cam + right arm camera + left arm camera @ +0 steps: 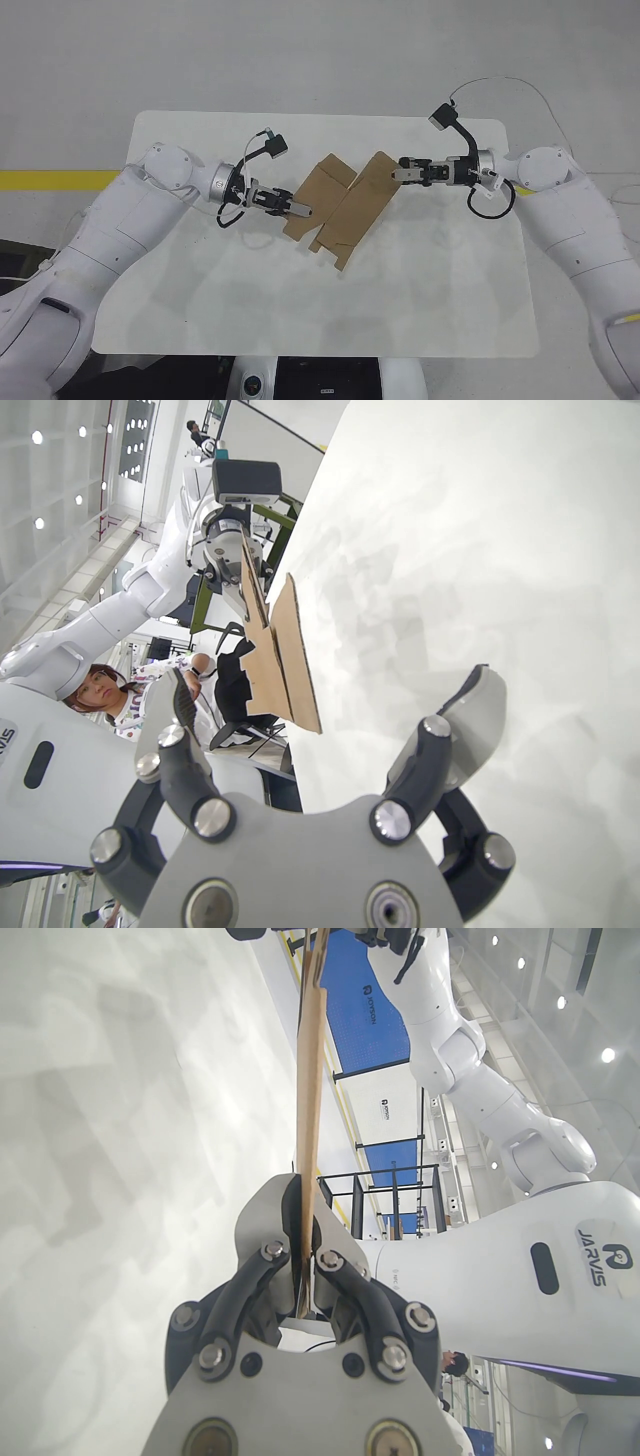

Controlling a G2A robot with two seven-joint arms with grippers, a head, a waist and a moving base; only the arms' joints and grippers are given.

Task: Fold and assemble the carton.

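A flat brown carton [345, 208] of corrugated cardboard is held up over the middle of the white table [430, 300]. My left gripper [301, 211] is shut on the carton's left edge; in the left wrist view the carton [309, 1093] shows edge-on, clamped between the fingers [292, 1215] of the left gripper [303, 1208]. My right gripper [399, 168] stands open just off the carton's far right corner. In the right wrist view the carton [280, 660] hangs beyond the spread right gripper [330, 695], apart from the fingertips [480, 685], with the left gripper [235, 595] on its far side.
The table's surface around the carton is bare white. A yellow floor stripe [50, 180] runs past the table's left side. The table's far edge [320, 114] lies behind both arms.
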